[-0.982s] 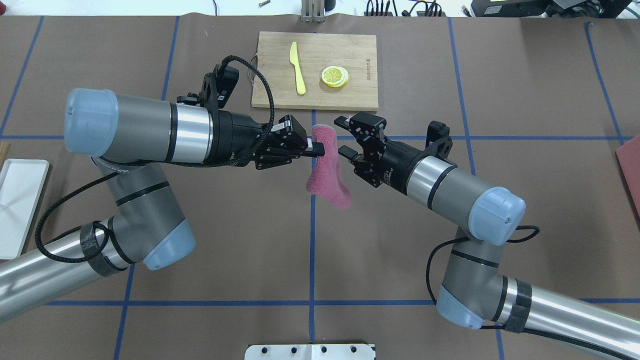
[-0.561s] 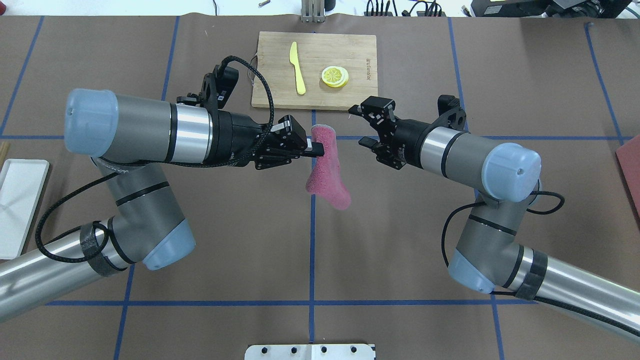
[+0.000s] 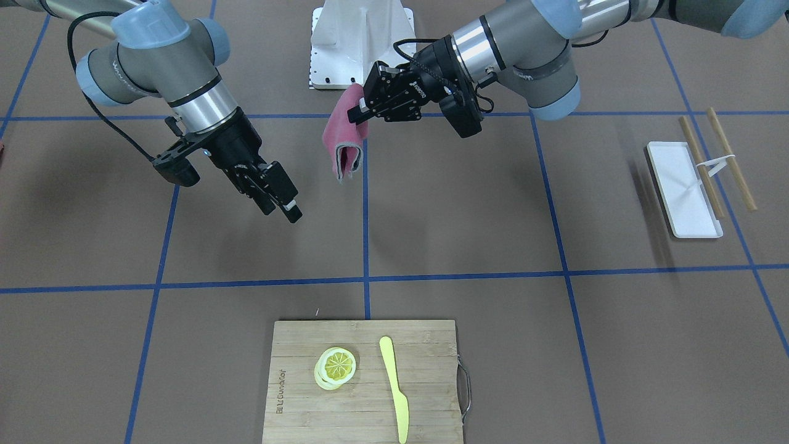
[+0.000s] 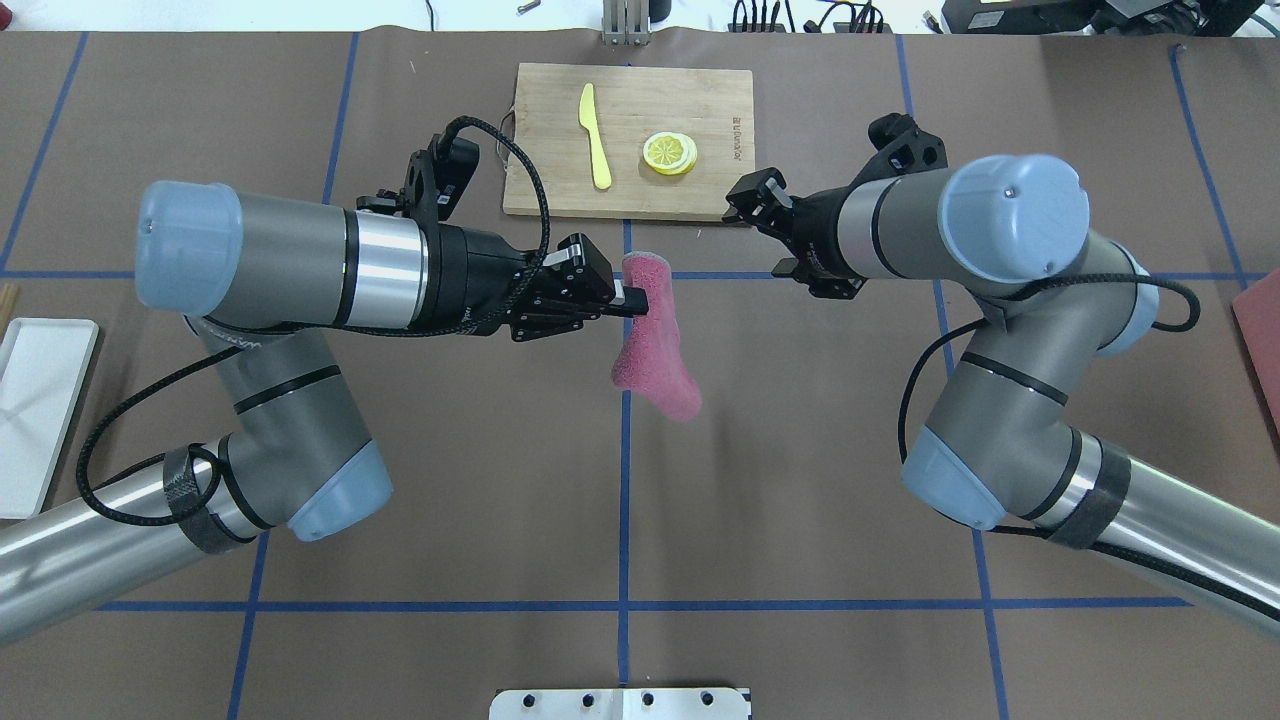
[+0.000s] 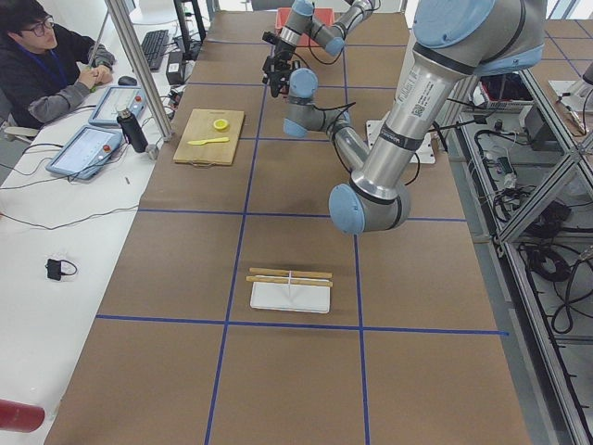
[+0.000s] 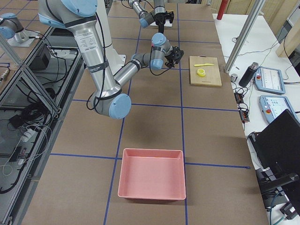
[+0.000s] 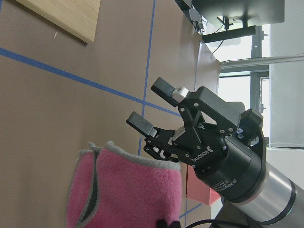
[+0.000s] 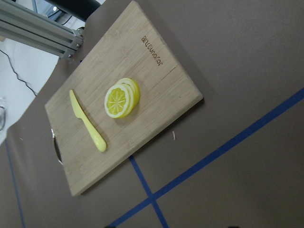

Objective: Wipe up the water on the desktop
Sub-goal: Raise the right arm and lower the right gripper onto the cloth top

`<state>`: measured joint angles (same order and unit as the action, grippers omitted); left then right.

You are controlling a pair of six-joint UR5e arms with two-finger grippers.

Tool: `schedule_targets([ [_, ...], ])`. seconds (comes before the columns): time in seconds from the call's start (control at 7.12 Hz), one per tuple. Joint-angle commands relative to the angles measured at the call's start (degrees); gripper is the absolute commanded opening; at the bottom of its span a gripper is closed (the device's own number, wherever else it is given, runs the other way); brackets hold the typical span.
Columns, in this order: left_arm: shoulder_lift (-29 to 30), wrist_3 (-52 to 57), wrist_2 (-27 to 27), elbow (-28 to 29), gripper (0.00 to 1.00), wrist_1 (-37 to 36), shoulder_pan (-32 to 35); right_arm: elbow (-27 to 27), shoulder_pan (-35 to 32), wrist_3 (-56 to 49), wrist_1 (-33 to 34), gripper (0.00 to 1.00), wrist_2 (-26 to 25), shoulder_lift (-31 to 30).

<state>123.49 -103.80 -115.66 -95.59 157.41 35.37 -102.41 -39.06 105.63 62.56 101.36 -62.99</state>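
Firmly pinched by its top edge between the closed fingers of the left gripper (image 4: 632, 300): a folded, fuzzy pink cloth (image 4: 655, 360) with grey trim, hanging above the middle of the flat matte brown desktop (image 4: 800, 450) with blue tape lines. At 1 o'clock from it overhead, apart: right gripper (image 7: 153, 105), fingers spread wide, gripping nothing. At 12 o'clock: rectangular bamboo cutting board (image 4: 700, 100).

The pink cloth (image 7: 126, 190) runs off the left wrist view's bottom edge, hiding where the left gripper (image 4: 632, 297) pinches it. The front view's bottom edge cuts the cutting board (image 3: 363, 345) and knife (image 3: 394, 388); the overhead's left edge clips the white tray (image 4: 40, 400). In the 2 side views the cloth cannot be made out.
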Motion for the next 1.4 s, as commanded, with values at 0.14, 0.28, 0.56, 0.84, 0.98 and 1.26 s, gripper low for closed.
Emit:
schedule_targets([
  [0.14, -0.61, 0.00, 2.01, -0.12, 0.00, 0.01, -1.00, 0.63, -2.68, -12.80, 22.29, 0.85, 7.16, 7.07],
  [0.28, -0.79, 0.00, 2.02, -0.12, 0.00, 1.31, -1.27, 2.63, -3.13, -14.74, 26.00, 0.85, 8.92, 9.88],
  [0.56, -1.49, 0.00, 2.11, -0.29, 0.00, 4.31, -1.27, 9.57, -4.53, -18.52, 31.02, 0.84, 13.50, 16.04],
  [0.84, -1.41, 0.00, 4.48, -0.39, 0.00, 5.44, -1.71, 13.18, -4.45, -22.04, 34.70, 0.84, 17.19, 18.93],
  [0.98, -1.49, 0.09, 4.66, -0.38, 0.00, 7.19, -1.71, 13.11, -4.28, -25.01, 37.69, 0.85, 18.25, 19.74],
  [1.26, -1.58, 0.52, 8.16, 0.05, 0.00, 10.45, -1.80, 12.24, -4.19, -27.04, 39.12, 0.87, 20.61, 20.27],
])
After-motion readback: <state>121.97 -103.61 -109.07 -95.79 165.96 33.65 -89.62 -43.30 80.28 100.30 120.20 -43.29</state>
